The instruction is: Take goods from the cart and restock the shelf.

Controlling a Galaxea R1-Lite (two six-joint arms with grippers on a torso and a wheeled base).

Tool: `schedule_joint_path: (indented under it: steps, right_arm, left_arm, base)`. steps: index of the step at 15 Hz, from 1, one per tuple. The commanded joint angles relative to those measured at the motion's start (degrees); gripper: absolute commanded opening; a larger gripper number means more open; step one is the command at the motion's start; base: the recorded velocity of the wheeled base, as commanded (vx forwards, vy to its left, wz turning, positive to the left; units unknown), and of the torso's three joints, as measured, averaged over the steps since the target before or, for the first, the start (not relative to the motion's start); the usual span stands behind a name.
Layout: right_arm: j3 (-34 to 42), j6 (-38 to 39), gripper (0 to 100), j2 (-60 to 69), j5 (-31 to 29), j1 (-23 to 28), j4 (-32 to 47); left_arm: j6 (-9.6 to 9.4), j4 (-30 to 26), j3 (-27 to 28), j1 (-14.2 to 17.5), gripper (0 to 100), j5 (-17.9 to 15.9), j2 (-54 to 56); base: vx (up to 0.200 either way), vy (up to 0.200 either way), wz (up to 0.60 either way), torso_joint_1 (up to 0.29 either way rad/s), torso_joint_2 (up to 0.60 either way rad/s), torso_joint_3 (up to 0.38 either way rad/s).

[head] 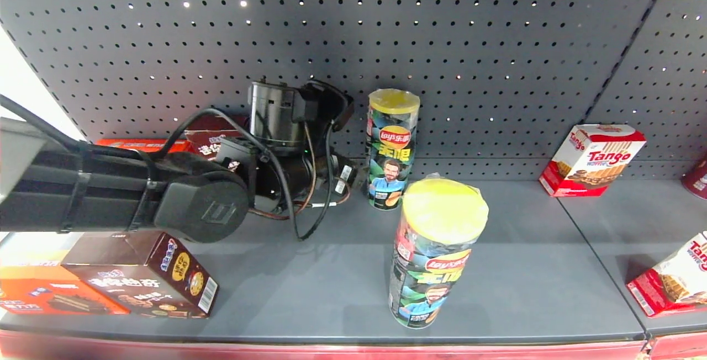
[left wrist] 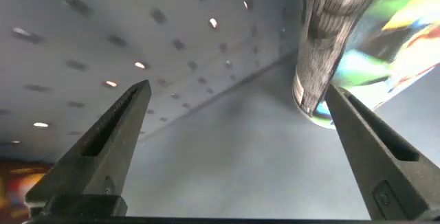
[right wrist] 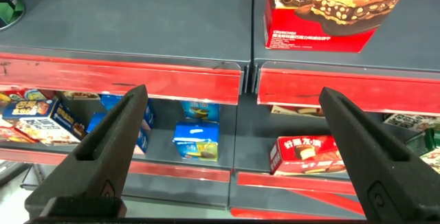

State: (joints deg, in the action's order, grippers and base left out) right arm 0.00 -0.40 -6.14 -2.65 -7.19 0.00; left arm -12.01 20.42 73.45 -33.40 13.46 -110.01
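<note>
- Our left arm (head: 110, 189) lies level over the dark grey metal shelf (head: 309, 294). Its wrist ends just left of the tall cylindrical chip can with a yellow lid (head: 392, 147) that stands upright by the perforated grey back panel (head: 442, 34).
- In the left wrist view the left claw (left wrist: 237, 86) is spread wide and holds nothing. That rear can (left wrist: 330, 38) is just beside one finger (left wrist: 364, 148), and we cannot tell whether they touch.
- The right claw (right wrist: 232, 90) is also spread and empty, facing the red front edge (right wrist: 124, 76) of the shelves.
- A second yellow-lidded chip can (head: 433, 252) stands upright in front of the rear can, apart from it and nearer the shelf lip.
- Well left of the rear can, under the arm, lie a brown cardboard box (head: 146, 274) and an orange box (head: 38, 294). A flat red box (head: 138, 143) sits behind the arm.
- Well right of the rear can are a red-and-white wafer box (head: 591, 158) and another one (head: 671, 285).
- The right wrist view adds lower shelves holding blue packets (right wrist: 196, 138) and a red box (right wrist: 302, 159).
</note>
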Motion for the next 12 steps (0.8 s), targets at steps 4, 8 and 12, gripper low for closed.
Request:
schedule_joint_path:
  steps: [4, 8, 12]
  right_arm:
    - [0.00, -0.04, 100, -0.10, 0.01, -0.01, 0.00]
    - [0.00, -0.30, 100, -0.10, 1.68, -1.07, 0.00]
    - [-8.61, 0.84, 100, -3.26, 1.94, -0.81, -2.29]
  left_arm:
    - [0.23, 0.59, -2.08, -0.35, 100, 6.32, 7.26]
    - [0.58, 4.37, -2.78, -0.44, 100, 5.97, 8.41]
    - [0.58, 14.47, -6.56, -0.35, 100, 3.77, 7.26]
  base:
    - [0.000, 0.000, 0.00, 0.000, 0.00, 0.000]
    - [0.000, 0.000, 0.00, 0.000, 0.00, 0.000]
    - [0.000, 0.000, 0.00, 0.000, 0.00, 0.000]
